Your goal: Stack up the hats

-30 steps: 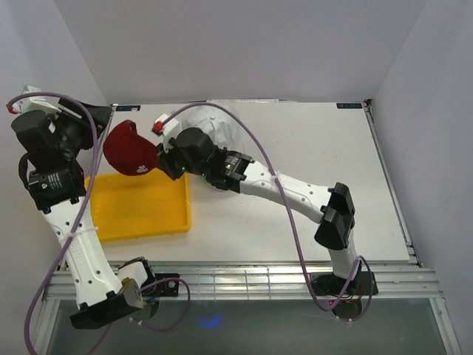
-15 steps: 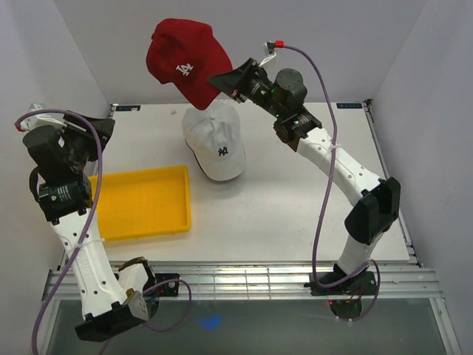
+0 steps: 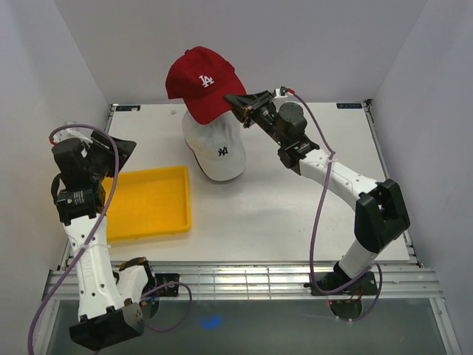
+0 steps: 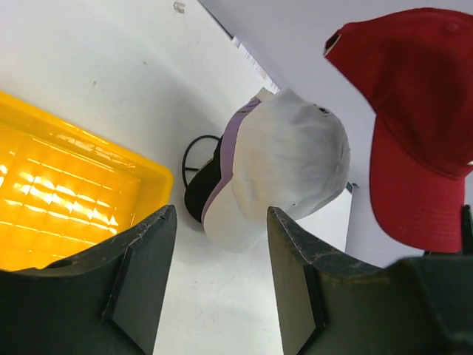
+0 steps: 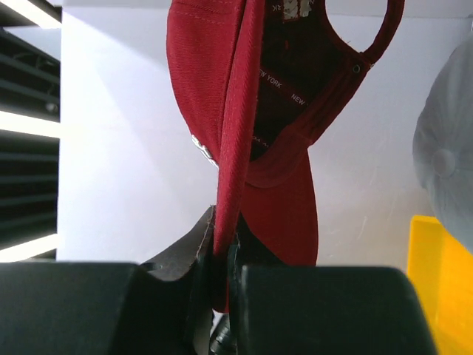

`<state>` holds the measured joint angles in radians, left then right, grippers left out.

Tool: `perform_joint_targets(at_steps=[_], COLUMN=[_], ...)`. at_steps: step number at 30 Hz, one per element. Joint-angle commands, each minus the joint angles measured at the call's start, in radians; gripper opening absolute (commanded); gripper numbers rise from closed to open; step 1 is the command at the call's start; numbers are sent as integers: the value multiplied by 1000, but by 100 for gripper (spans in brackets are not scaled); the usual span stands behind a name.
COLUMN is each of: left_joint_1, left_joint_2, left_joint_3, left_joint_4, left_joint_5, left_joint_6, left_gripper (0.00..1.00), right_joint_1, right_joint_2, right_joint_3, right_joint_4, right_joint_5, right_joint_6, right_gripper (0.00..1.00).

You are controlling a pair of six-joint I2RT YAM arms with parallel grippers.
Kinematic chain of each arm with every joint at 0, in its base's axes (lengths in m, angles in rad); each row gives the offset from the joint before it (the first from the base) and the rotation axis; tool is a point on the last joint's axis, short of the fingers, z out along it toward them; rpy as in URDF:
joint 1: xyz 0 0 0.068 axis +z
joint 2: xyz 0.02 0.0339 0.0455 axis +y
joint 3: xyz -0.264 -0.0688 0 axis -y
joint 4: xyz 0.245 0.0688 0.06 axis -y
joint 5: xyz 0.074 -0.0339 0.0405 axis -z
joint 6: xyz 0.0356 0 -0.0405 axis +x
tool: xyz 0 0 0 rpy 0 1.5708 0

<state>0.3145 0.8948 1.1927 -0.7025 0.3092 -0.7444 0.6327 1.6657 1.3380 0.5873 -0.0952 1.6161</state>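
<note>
Aloft, the red cap [image 3: 199, 78], brim clamped in right gripper [image 3: 233, 100], partly hides white cap [image 3: 216, 151]; left gripper [image 4: 219, 216] gapes.

I read a white LA on the front of the dark red cap [image 3: 194, 74] and NEW YORK on its inner tape [image 5: 279, 86]. The dark monogram on the white cap [image 3: 211, 137] reads NY.

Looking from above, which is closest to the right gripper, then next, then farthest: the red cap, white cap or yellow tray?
1. The red cap: its brim is pinched in the right gripper.
2. The white cap: close by, just beneath it.
3. The yellow tray: far off at the left.
</note>
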Motion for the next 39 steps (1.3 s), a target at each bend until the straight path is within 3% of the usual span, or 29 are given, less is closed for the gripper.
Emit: perform_joint_targets(at_steps=[1,8,17,39], left_joint_1=[-21,-72,-78,-95], left_joint_2=[-23,-13,-10,1], left_joint_3=[-28,-30,-45,-35], left_joint_4=[3,-12,-15,-26], left_joint_5=[-16,-41,-32,-47], left_joint_6=[30,54,69,100], left_gripper=[63,63,63,63], right_joint_1=[-1,1,8,50], right_joint_2=[-87,-89,-64,-18], right_joint_3=[-23,-88,-191,-347], right_joint_4=[154,184,324,430], right_joint_5=[91,141,149,146], right_joint_6=[109,137,128,153], right_gripper=[8,8,8,8])
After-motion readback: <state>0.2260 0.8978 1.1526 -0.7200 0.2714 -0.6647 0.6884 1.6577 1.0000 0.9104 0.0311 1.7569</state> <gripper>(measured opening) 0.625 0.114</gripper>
